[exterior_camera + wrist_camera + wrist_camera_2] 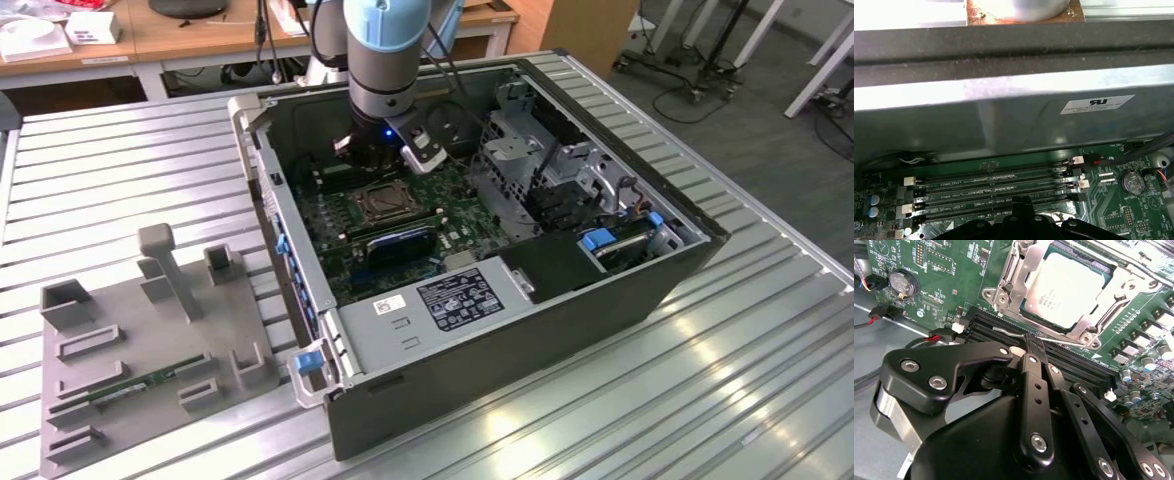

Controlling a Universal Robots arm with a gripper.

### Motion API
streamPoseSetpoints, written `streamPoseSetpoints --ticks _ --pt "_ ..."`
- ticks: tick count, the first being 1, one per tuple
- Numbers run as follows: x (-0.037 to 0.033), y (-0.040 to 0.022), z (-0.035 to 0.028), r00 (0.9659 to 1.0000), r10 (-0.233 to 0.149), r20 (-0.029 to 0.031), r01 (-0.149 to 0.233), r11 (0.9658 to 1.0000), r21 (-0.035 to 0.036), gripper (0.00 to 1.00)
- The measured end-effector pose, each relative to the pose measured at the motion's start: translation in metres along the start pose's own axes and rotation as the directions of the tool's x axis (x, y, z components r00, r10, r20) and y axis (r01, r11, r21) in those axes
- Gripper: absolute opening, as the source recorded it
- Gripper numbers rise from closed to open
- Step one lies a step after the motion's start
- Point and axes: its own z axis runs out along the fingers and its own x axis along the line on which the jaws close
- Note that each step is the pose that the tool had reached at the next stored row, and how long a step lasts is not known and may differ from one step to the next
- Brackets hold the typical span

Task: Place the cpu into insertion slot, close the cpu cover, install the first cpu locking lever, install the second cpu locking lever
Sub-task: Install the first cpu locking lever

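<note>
The cpu (1069,285), a pale silver square, lies in the insertion slot (380,203) on the green board inside the open computer case. The silvery cpu cover (1014,280) is folded down flat around it. A thin wire locking lever (1004,331) runs along the socket edge nearest the memory slots. My gripper (1033,342) is shut, and its black fingertips (1021,202) sit right at this lever. Whether they pinch it or just press on it I cannot tell. In the exterior view the gripper (367,160) hangs just behind the socket.
Long black memory slots (994,187) lie beside the socket, under my fingers. A grey drive cage (514,160) and a white-labelled power supply (454,300) crowd the case. A coin battery (904,284) sits nearby. A grey fixture tray (134,360) lies at the exterior view's left.
</note>
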Motion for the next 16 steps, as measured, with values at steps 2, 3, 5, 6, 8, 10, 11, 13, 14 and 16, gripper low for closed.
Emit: streamPoseSetpoints --ticks 2,3,5,6,8,10,11,13,14,16 --pt "0.0000 0.0000 0.0001 1.0000 0.000 0.0001 0.000 1.0000 -0.0001 0.11" --pt "0.0000 0.0000 0.0002 1.0000 0.000 0.0001 0.000 1.0000 -0.0002 0.11" --pt "0.0000 0.0000 0.0003 1.0000 0.000 0.0002 0.000 1.0000 0.0001 0.11" --pt "-0.0001 -0.0001 0.0006 1.0000 0.000 0.0003 0.000 1.0000 -0.0001 0.11" --pt "-0.0004 -0.0002 0.0010 1.0000 0.000 0.0001 0.000 1.0000 0.0003 0.11" --pt "-0.0010 -0.0001 0.0015 1.0000 0.000 0.0001 0.000 1.0000 0.0003 0.11" --pt "-0.0013 0.0000 0.0017 1.0000 0.000 0.0002 0.000 1.0000 0.0002 0.11" --pt "-0.0018 0.0003 0.0021 1.0000 0.000 0.0002 0.000 1.0000 0.0001 0.11" --pt "-0.0020 0.0005 0.0022 1.0000 0.000 0.0002 0.000 1.0000 0.0002 0.11" --pt "-0.0021 0.0010 0.0024 1.0000 0.000 0.0002 0.000 1.0000 0.0006 0.11"
